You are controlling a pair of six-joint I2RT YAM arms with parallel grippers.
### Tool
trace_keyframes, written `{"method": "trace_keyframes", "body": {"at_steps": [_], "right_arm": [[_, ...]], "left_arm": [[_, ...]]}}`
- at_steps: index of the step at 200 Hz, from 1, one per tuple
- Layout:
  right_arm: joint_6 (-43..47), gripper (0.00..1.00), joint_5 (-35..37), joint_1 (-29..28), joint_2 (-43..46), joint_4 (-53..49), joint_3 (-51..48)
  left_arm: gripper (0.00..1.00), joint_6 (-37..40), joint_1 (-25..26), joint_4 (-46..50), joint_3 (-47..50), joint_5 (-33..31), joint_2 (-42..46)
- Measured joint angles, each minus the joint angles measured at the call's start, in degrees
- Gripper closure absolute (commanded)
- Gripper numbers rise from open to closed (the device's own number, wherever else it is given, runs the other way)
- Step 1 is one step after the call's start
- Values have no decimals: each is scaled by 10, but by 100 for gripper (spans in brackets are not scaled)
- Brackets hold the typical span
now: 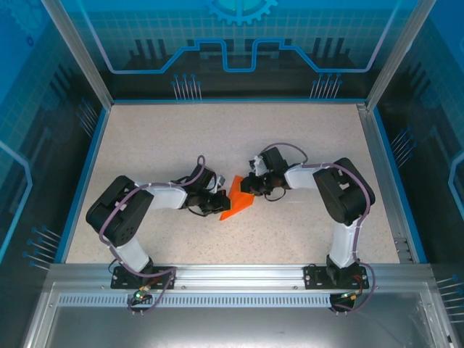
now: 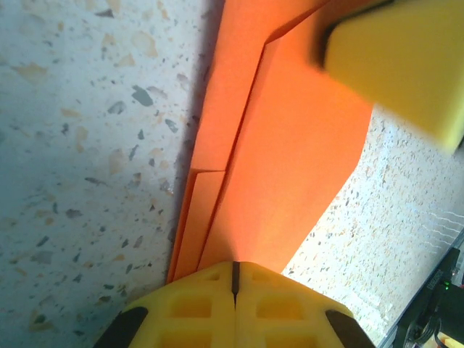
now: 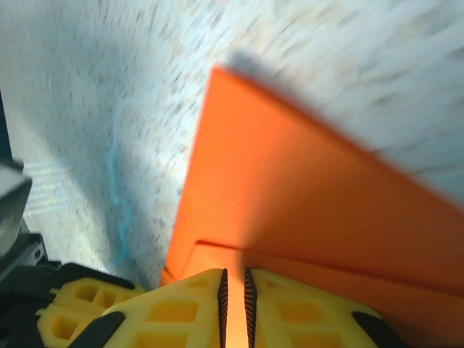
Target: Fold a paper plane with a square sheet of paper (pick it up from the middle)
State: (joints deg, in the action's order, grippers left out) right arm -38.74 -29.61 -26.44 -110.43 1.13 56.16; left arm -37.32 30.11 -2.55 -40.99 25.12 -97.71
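The square sheet of paper (image 1: 238, 203) is bright orange and folded into a layered, pointed shape at the middle of the table. My left gripper (image 1: 220, 201) meets it from the left. In the left wrist view its yellow jaws (image 2: 234, 267) are pressed together at the paper's (image 2: 290, 159) near end, where creased layers run away from the tips. My right gripper (image 1: 255, 190) reaches over the other end from the right. Its jaws (image 3: 233, 279) stand a narrow slit apart with the orange paper (image 3: 290, 196) in the gap. One right finger (image 2: 399, 65) shows blurred above the paper.
The speckled tabletop (image 1: 217, 138) lies bare around the arms. A blue rim (image 1: 85, 181) and metal frame posts (image 1: 384, 145) bound it. Both arm bases are bolted to the near rail (image 1: 239, 274).
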Motion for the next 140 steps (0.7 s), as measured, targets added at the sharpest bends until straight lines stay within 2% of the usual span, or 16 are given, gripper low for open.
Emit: {"method": "trace_keyframes", "body": {"at_steps": [46,86,109,140], "right_arm": [[13,80,-28,66,-7,-5,8],[54,76,14,81,27,-74,36],[67,68,30,82,76,-104,42],[68,54,39,77,147,-121,29]], "left_arm": [[97,0,0,-6,1,-2,0],[92,-1,0,32,-1,-8,16],[84,-3,0,61,-7,-9,33],[62,-15,0,86,-21,-23,85]]}}
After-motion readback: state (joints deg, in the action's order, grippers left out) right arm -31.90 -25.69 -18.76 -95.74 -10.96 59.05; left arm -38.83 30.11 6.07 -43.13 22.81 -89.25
